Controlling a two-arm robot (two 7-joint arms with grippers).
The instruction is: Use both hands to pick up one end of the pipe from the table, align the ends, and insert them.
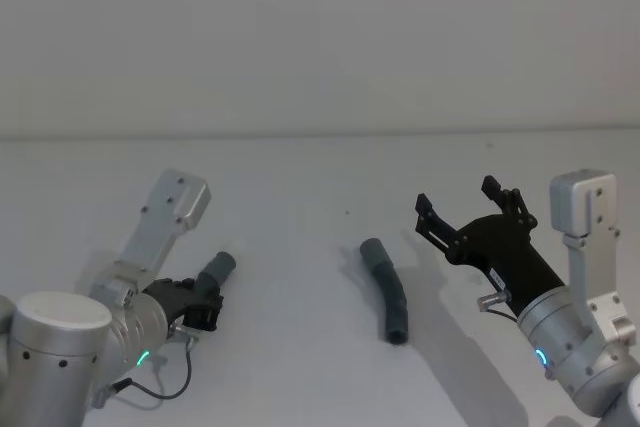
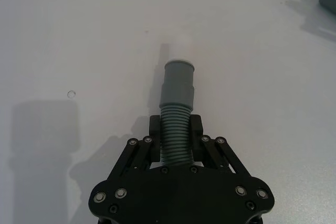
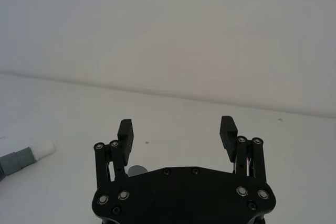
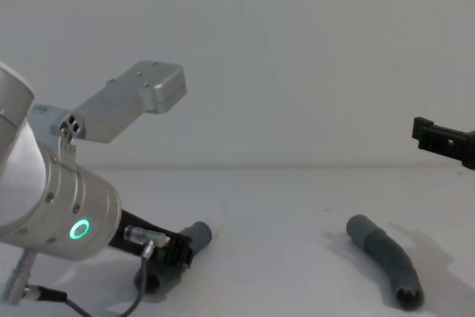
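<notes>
The left gripper (image 1: 203,304) sits low over the table (image 1: 300,177), closed narrow on the ribbed middle of one pipe piece (image 1: 218,269). In the left wrist view its fingers (image 2: 155,129) press the ribs from both sides. The piece (image 2: 177,85) runs straight out past the fingertips as pale grey ribbing, then a smooth, wider grey cuff with a lighter rim. In the chest view that cuff (image 4: 199,234) pokes out ahead of the gripper, while the other end hangs behind and below the fingers, close to the table; whether it touches cannot be told.

The second pipe piece (image 1: 388,292) lies flat on the table, well apart from the left gripper on its right side, and near the right gripper, just below and to the left of its fingertips. It is dark grey and gently curved, with smooth cuffs. In the chest view (image 4: 386,257) its near end shows a dark open mouth.

The right gripper (image 1: 460,202) is raised above the table, spread wide and holding nothing, with both fingers (image 3: 125,132) far apart. A white plug tip (image 3: 44,149) on a grey cuff shows off to one side of those fingers; it belongs to the piece in the left gripper
</notes>
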